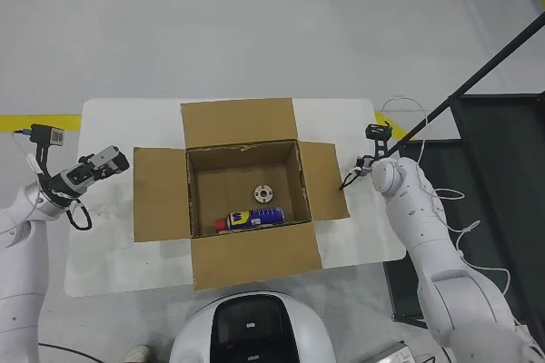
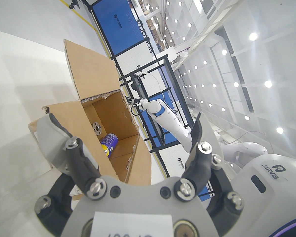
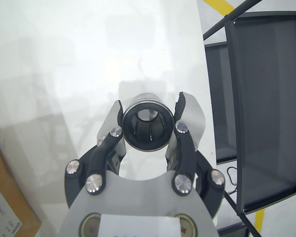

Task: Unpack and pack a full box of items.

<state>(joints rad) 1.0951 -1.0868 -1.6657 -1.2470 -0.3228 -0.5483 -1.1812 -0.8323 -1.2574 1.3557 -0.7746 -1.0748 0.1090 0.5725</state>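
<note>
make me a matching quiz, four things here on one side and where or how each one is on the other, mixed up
1 spray can
2 metal ring
3 metal sleeve
4 left gripper

a open and empty, beside the box
b held in the right gripper
c lying on its side in the box
d flat on the box floor

Pairs: 1-c; 2-d; 3-b; 4-a

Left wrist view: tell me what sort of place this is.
Probably a factory or warehouse hall. It has a high white ceiling with rows of round lights, blue partition panels on black frames, and a yellow line marked on the grey floor.
</note>
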